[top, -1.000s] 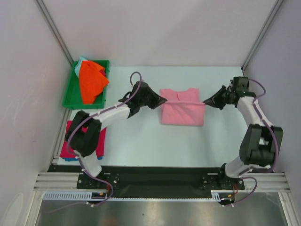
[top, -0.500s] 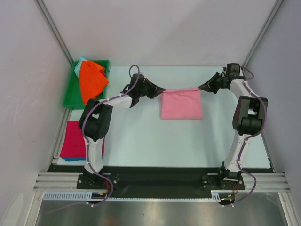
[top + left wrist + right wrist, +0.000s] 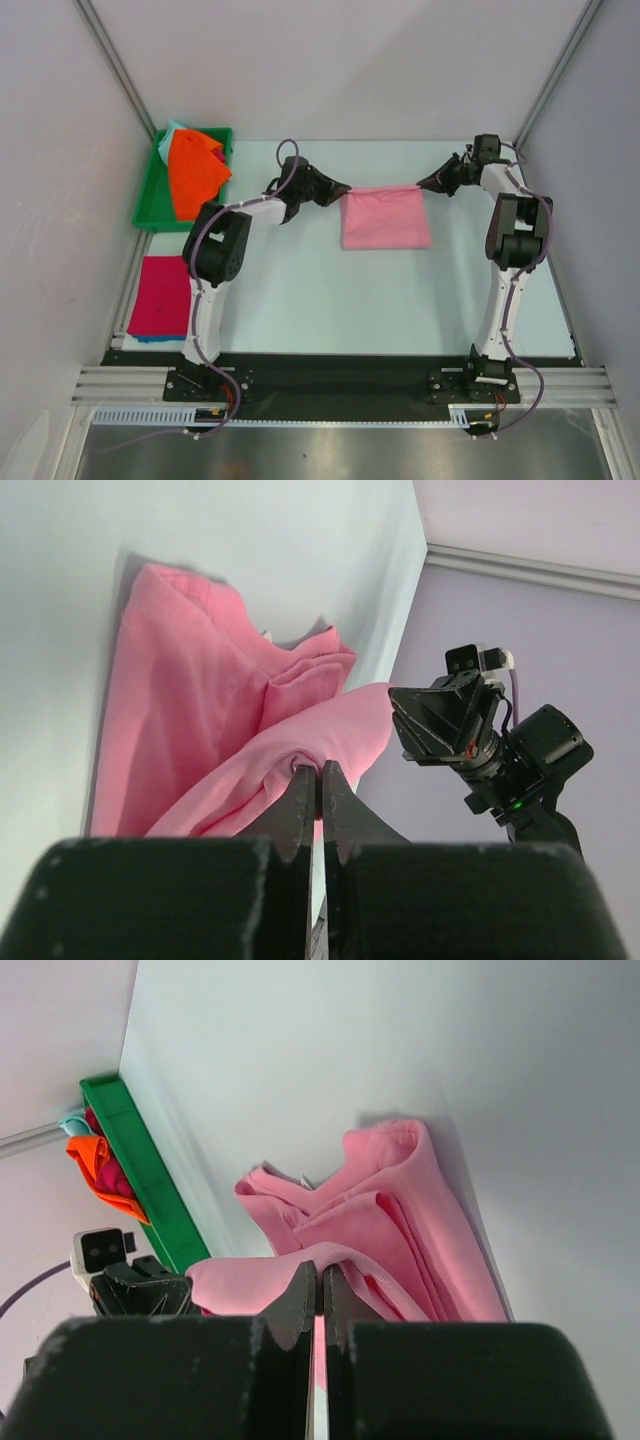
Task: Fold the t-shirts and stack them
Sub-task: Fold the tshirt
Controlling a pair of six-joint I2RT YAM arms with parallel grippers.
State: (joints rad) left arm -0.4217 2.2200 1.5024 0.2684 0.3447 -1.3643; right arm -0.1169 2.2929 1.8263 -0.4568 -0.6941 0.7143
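Fingers of the left arm (image 3: pixel 338 190) are pinched shut on one end of the far edge of the light pink soft cloth t-shirt (image 3: pixel 385 222). The right fingers (image 3: pixel 428 183) are pinched shut on the other end. Between them the cloth edge is pulled into a straight line, lifted a little off the counter (image 3: pixel 300 290), with the rest of the shirt lying flat below.

A second ago both arms held this edge over the middle of the shirt. Now they have carried it out to the far side, and the pink shape looks shorter. I think the fold is nearly made, and the edge only needs to be laid down and let go.

Next it can join the flat magenta-red cloth t-shirt (image 3: pixel 160 295) at the near left. The bright orange cloth t-shirt (image 3: pixel 193 175) lies crumpled in the green plastic tray (image 3: pixel 147 212).
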